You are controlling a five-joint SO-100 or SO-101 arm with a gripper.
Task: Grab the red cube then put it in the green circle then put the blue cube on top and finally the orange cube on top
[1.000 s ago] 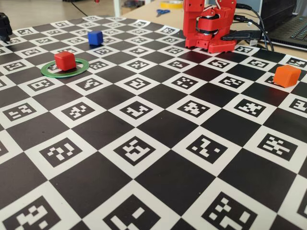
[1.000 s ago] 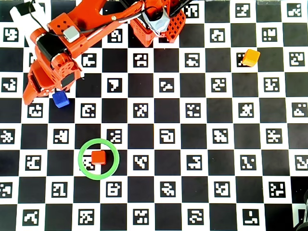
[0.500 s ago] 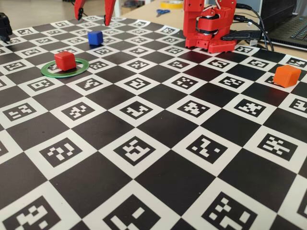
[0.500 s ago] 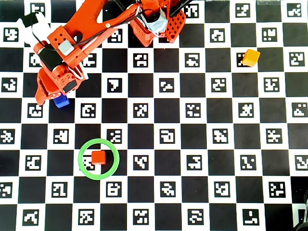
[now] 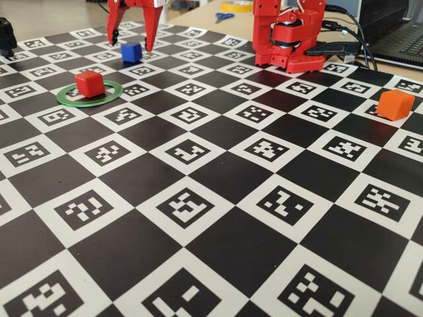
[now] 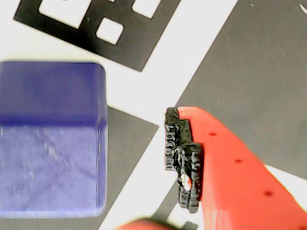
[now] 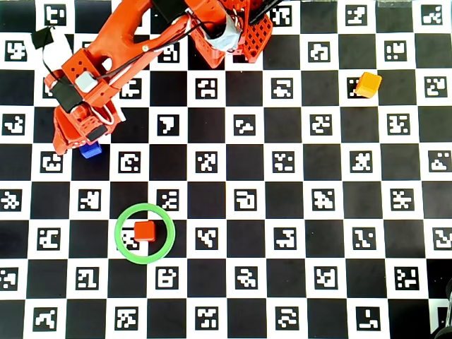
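Gripper (image 5: 131,45) down over the blue cube (image 5: 131,52) at the far left of the checkered marker board (image 5: 218,198) in the fixed view, fingers spread wide, one either side of the cube; wrist view shows a clear gap between the cube (image 6: 50,139) and the padded finger (image 6: 184,160), no contact. Red cube (image 7: 145,231) sits inside the green circle (image 7: 119,244), nearer than the blue cube. Orange cube (image 7: 367,84) rests alone far right, well apart from the rest.

No readable text, labels, brands or numbers appear anywhere.
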